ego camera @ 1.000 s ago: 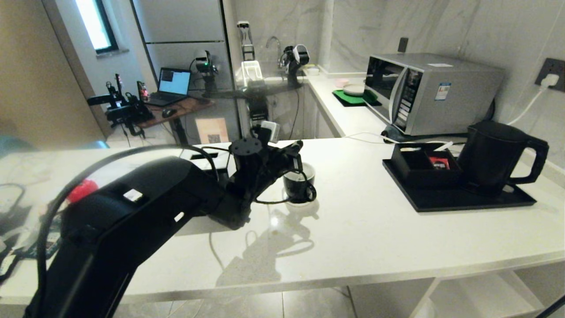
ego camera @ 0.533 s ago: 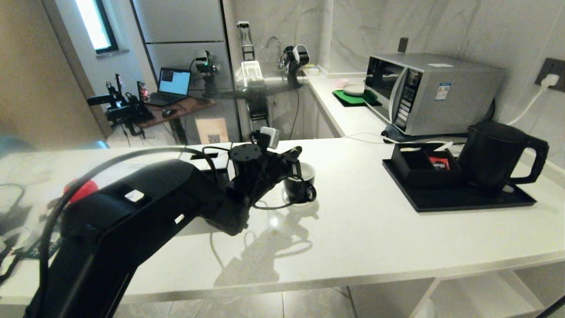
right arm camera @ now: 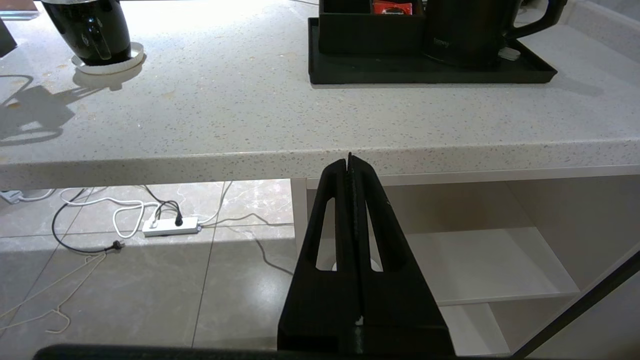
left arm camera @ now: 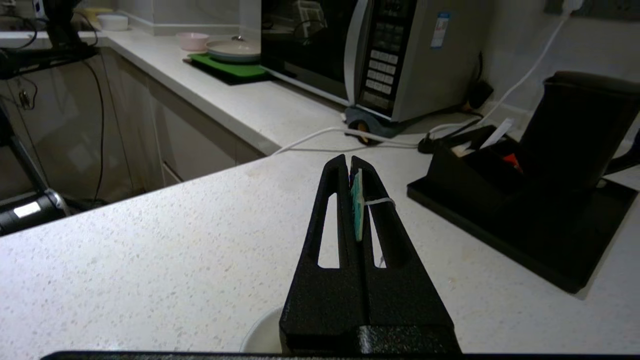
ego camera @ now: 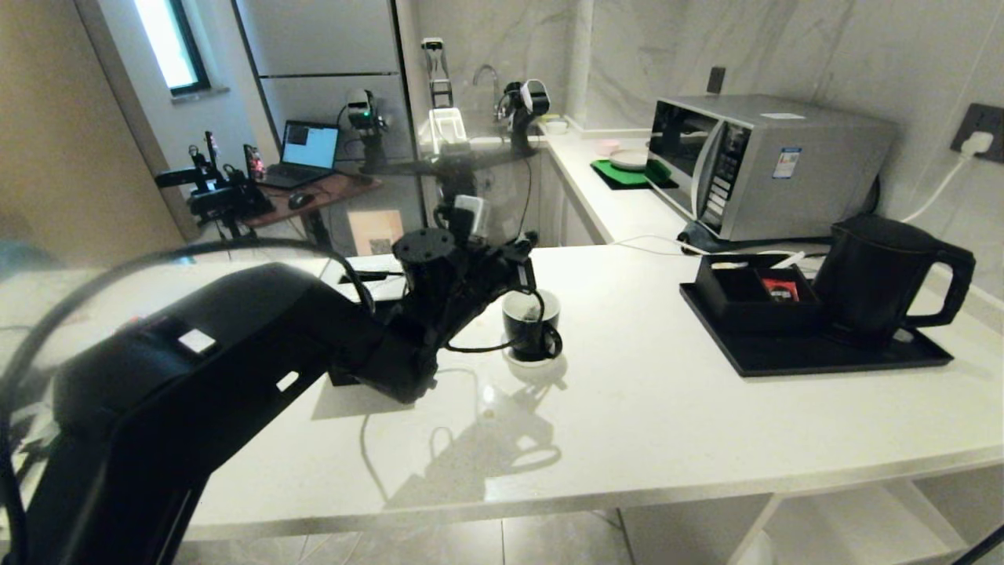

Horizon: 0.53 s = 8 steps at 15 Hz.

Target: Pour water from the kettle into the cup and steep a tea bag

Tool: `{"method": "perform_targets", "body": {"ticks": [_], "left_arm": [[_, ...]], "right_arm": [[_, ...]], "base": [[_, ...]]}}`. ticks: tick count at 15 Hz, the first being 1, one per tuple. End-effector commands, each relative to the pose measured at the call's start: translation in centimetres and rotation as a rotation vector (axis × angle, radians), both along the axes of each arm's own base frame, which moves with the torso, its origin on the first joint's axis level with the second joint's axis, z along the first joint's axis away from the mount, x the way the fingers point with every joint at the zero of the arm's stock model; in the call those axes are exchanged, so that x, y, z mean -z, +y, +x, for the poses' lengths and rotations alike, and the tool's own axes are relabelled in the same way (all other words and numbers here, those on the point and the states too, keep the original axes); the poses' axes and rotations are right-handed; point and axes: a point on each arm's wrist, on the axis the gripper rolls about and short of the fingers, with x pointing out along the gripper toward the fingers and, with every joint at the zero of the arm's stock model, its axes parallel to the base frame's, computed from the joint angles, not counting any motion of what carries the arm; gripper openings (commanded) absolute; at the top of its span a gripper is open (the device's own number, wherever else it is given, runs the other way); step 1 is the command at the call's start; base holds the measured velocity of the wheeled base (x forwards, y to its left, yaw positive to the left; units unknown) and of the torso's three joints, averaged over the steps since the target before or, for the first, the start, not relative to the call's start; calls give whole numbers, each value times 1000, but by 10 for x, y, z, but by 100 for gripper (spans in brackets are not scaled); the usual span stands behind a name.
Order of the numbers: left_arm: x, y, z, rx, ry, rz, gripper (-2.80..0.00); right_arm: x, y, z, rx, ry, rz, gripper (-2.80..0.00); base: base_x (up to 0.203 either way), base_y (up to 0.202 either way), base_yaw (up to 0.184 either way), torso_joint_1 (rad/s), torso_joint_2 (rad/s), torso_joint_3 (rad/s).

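Cup [ego camera: 531, 326], black with a white inside, stands on its saucer [ego camera: 535, 362] near the middle of the counter [ego camera: 667, 424], handle toward the front edge. Tea bag [ego camera: 532, 313] shows as a small pale shape inside the cup, just below the rim. My left gripper [ego camera: 527, 271] hangs just above the cup on its far-left side; jaws pinched together on a small green-and-white tag [left arm camera: 356, 205] with a thin white string [left arm camera: 380, 201] looped over one finger. Whether the string runs taut to the bag, I cannot tell.

Kettle [ego camera: 886, 278] stands upright on a black tray [ego camera: 792, 357] toward the right edge of the counter, handle pointing right, well apart from the cup. Black box [ego camera: 745, 302] on the same tray sits just left of the kettle, a red packet [ego camera: 780, 290] in it.

My right gripper [right arm camera: 351, 172] sits below the front edge of the counter, jaws closed on nothing.
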Motion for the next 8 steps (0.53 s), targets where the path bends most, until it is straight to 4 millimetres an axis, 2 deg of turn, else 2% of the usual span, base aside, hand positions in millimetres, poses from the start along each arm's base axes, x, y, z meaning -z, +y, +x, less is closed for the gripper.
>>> {"method": "perform_targets", "body": {"ticks": [1, 8], "left_arm": [[-17, 0, -6, 7, -30, -19, -280], [-35, -1, -12, 17, -53, -10, -280]], "right_arm": [[0, 0, 0, 0, 2, 0, -280], [0, 0, 0, 0, 1, 0, -280]], "base": [[0, 0, 0, 0, 0, 0], [0, 0, 0, 0, 0, 0]]}}
